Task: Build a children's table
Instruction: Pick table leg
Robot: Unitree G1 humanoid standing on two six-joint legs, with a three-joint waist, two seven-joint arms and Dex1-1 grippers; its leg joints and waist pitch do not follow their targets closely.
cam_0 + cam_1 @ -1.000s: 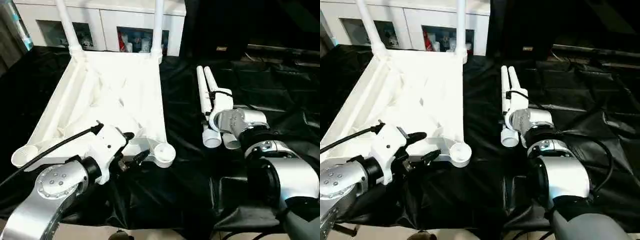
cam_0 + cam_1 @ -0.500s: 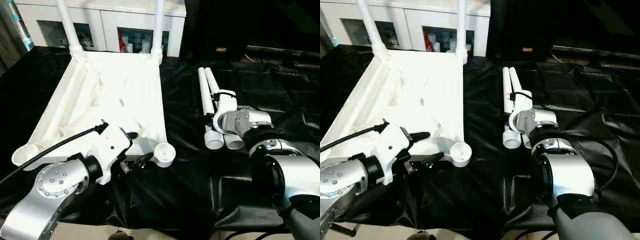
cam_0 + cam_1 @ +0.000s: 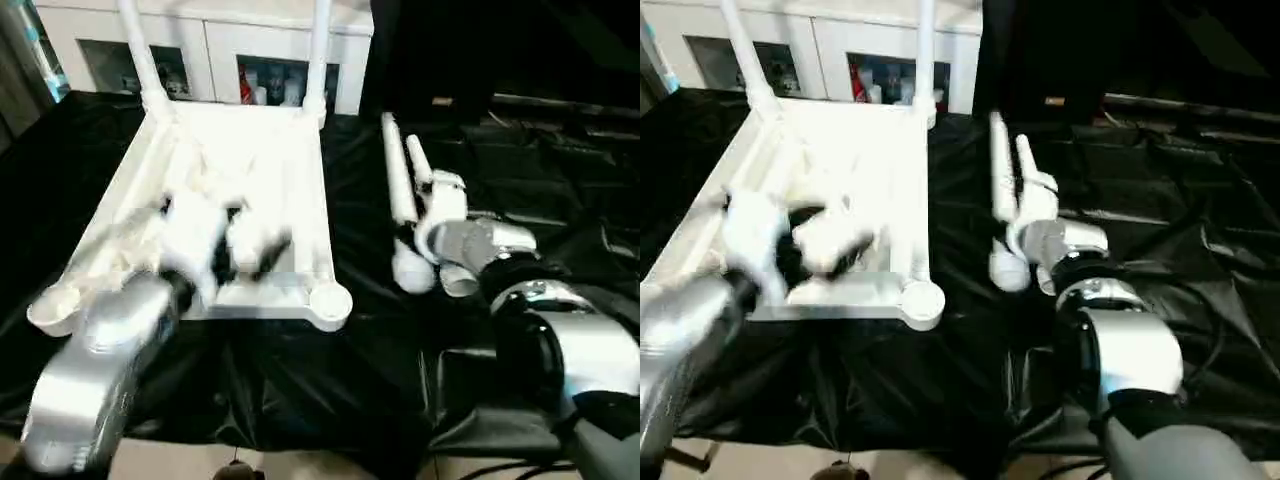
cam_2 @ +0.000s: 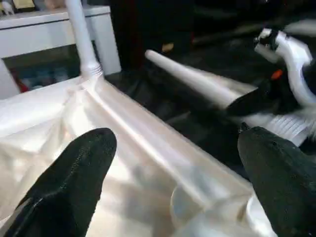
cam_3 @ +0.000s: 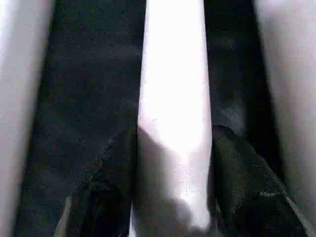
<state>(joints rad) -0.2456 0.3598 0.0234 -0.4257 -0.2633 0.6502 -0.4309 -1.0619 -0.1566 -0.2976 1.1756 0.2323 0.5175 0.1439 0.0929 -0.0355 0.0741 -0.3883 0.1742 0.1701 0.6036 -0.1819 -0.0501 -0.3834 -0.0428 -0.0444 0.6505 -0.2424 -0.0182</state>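
Note:
The children's table top (image 3: 268,150) lies upside down on the black cloth, with two white legs (image 3: 320,48) standing up from its far corners. Its near corner sockets (image 3: 331,304) are empty. My left gripper (image 4: 173,163) hovers over the near part of the top, blurred in the eye views, fingers (image 4: 69,182) spread wide with nothing between them. To the right, my right gripper (image 5: 173,148) is shut on one loose leg (image 3: 397,190), which is tilted away from the other loose leg (image 3: 457,281) lying beside it.
A white cabinet (image 3: 200,40) with glass doors stands right behind the table top. Wrinkled black cloth (image 3: 330,380) covers the work table, with open room in front and to the far right.
My left arm has swung up from the near rim to over the top, its fingers spreading. My right gripper has closed on one loose leg and swung it left, apart from the other.

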